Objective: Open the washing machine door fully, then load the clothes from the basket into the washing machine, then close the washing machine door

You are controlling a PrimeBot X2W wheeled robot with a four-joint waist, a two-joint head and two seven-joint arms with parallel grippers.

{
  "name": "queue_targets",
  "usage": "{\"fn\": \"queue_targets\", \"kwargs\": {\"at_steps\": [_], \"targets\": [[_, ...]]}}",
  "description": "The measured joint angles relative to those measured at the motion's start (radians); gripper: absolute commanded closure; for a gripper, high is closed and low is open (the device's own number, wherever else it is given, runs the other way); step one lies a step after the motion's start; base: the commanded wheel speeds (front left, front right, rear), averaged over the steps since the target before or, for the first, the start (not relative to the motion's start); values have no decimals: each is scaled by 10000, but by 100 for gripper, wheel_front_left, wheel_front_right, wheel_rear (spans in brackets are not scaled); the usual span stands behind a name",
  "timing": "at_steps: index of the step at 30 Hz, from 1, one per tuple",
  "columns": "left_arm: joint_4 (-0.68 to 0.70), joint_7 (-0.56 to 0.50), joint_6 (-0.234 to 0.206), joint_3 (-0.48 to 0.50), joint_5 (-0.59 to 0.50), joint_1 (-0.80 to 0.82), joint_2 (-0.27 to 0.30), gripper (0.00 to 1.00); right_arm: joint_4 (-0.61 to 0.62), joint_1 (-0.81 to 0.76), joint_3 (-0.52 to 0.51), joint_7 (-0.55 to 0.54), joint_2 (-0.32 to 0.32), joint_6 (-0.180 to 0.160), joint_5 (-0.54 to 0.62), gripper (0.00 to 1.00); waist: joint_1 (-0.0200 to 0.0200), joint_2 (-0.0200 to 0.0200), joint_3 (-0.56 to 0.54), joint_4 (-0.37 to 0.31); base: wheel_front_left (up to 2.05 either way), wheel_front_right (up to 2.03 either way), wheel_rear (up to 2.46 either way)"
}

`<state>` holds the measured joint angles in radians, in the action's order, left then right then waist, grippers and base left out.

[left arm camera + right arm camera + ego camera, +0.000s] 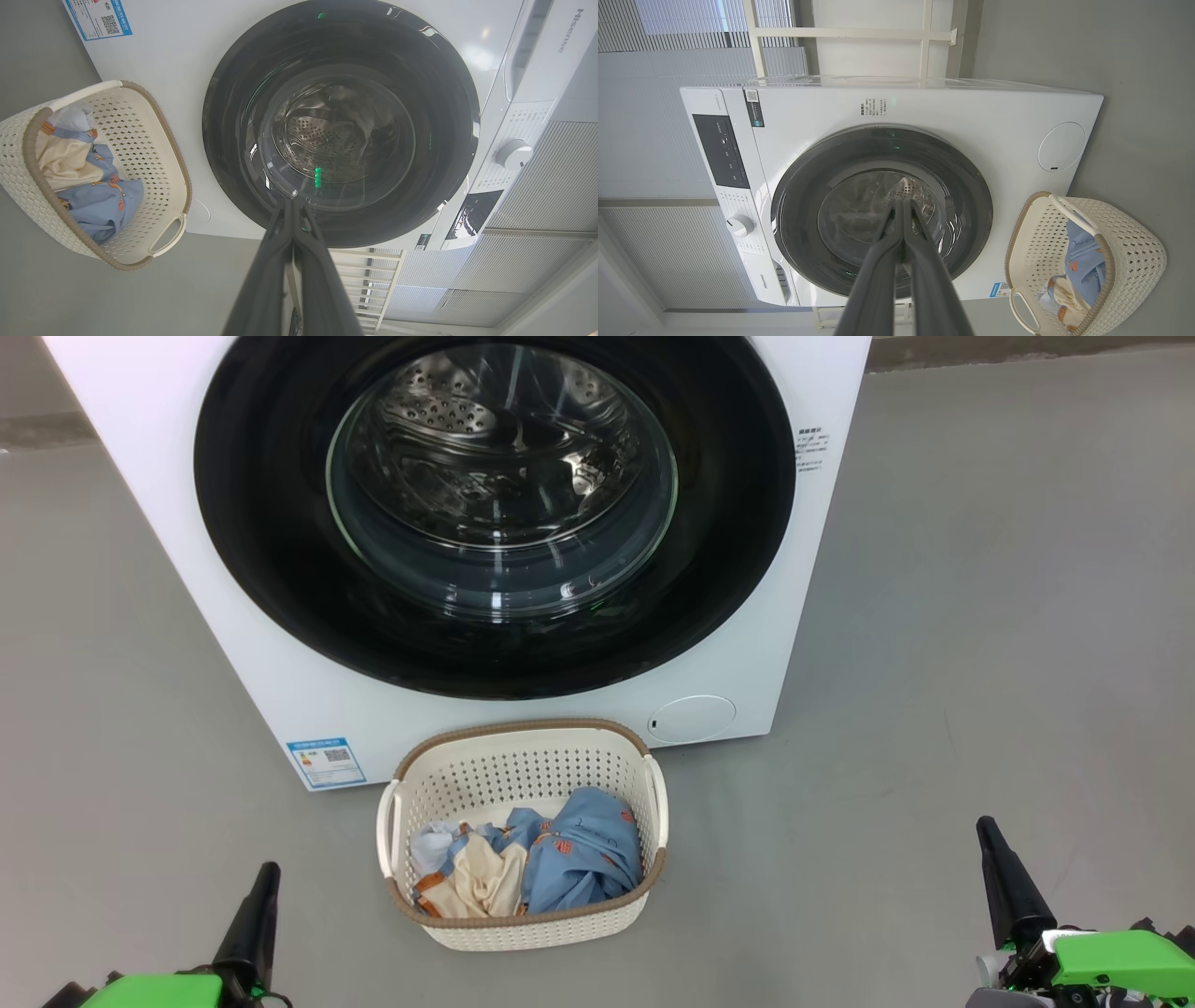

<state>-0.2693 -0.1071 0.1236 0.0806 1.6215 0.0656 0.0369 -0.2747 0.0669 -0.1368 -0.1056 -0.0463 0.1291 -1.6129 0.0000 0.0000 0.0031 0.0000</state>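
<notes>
Left gripper [264, 882] and right gripper [991, 845], head view: each shows as a single dark spike at a lower corner, its two fingers pressed together and holding nothing. Both hang above the grey floor [980, 616], well apart from each other and from every object. Each wrist view confirms this, with the pair of fingers meeting at the tips against the dark circle ahead.

Between the grippers stands the basket [523, 725], touching or just short of the front of the washing machine [280, 691]; the gap cannot be told. The clothes [569, 859] lie inside it. A blue printed piece is heaped toward the robot's right, and cream and white pieces lie toward its left.

The washing machine door [261, 523] is shut flush against the cabinet. The steel drum [485, 439] is visible through its glass bowl. Below the door, the head view gives the blue label [325, 763] at the lower left corner and the round white flap [692, 719] at the lower right.

The left wrist view adds the upper fascia: a white dial [514, 154] and the brand lettering [566, 30]. It also gives one looped handle [166, 235] of the basket.

The right wrist view adds the dark control panel [721, 151], the right side of the cabinet, and a white frame [845, 32] behind the machine against slatted blinds [668, 46].
</notes>
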Motion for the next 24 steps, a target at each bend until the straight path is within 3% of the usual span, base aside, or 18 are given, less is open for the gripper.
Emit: {"fn": "queue_targets", "kwargs": {"at_steps": [8, 9, 16, 24], "targets": [[0, 0, 0, 0, 0, 0, 0, 100, 0, 0, 0, 0, 0, 0, 0, 100, 0, 0, 0, 0, 0, 0, 0], [-35, 4, -4, -10, 6, -14, -6, 0, -38, -9, 4, 4, 2, 0, 0, 0, 0, 0, 0, 0, 0, 0, 0], [-723, 8, -48, -113, 19, -635, -328, 0, -798, -523, 6, 17, 178, 0, 0, 0, 0, 0, 8, -1, 0, 0, 0], [-700, 119, -46, -184, 17, -649, -341, 0, -750, -518, 98, 151, 171, 0, 63, 0, 7, 0, -14, -3, 0, 0, 0]]}}
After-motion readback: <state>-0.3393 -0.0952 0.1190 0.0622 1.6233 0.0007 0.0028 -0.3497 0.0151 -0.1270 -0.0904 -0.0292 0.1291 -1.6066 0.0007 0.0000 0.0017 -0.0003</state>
